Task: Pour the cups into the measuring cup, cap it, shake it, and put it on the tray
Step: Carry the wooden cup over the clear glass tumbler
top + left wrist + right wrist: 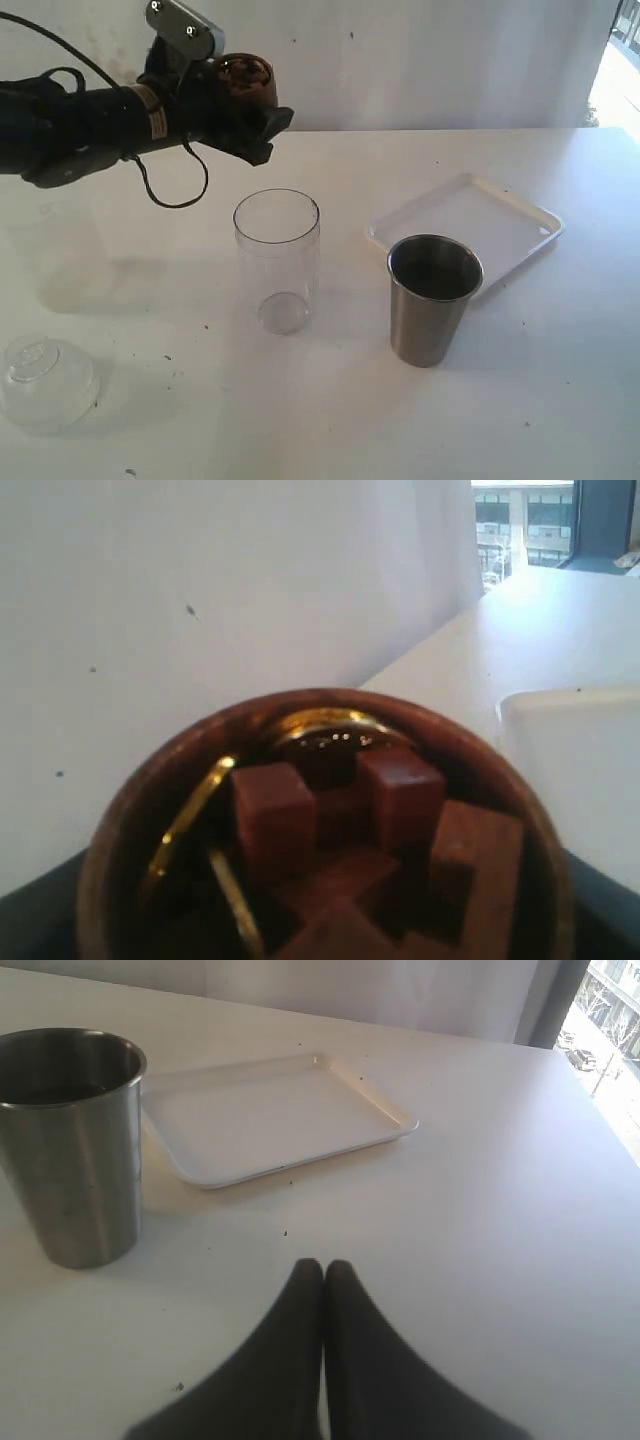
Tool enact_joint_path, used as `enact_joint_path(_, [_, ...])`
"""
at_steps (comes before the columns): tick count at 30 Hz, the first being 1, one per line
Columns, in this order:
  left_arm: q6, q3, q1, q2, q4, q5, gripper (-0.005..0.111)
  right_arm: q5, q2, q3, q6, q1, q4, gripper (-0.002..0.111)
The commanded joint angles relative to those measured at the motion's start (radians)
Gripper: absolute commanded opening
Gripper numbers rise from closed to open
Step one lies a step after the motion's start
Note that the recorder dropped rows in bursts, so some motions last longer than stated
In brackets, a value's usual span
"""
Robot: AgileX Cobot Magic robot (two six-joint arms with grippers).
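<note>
My left gripper (256, 108) is shut on the small brown wooden cup (244, 80), held high over the table's back left and tipped so its mouth faces the camera. Inside the wooden cup (330, 830) lie brown wooden blocks (272, 815). The empty measuring cup (277, 260) stands upright below and to the right of it. The steel tumbler (432, 298) stands in front of the white tray (500, 225). My right gripper (324, 1266) is shut and empty, low over the table near the steel tumbler (72, 1145) and the tray (270, 1120).
A clear domed plastic piece (45, 385) lies at the front left of the table. A white wall runs behind the table. A black cable (175, 190) hangs from the left arm.
</note>
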Motion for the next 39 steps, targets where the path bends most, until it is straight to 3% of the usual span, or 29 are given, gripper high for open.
enact_joint_path(1, [0.014,-0.003,0.002,0.030,-0.001,-0.018,0.000,-0.009,-0.005,0.005,0.005,-0.004,-0.006,0.000])
enact_joint_path(17, [0.256,-0.003,0.007,0.015,0.006,-0.026,0.000,-0.009,-0.005,0.005,0.005,-0.004,-0.006,0.000])
enact_joint_path(30, [0.254,-0.003,0.007,-0.007,0.006,-0.005,0.000,-0.009,-0.005,0.005,0.005,-0.004,-0.006,0.000])
enact_joint_path(35, [0.177,-0.003,0.007,-0.009,-0.012,-0.015,0.000,-0.009,-0.005,0.005,0.005,-0.004,-0.006,0.000])
enact_joint_path(39, [0.252,-0.003,0.007,-0.009,0.001,-0.046,0.000,-0.009,-0.005,0.005,0.005,-0.004,-0.006,0.000])
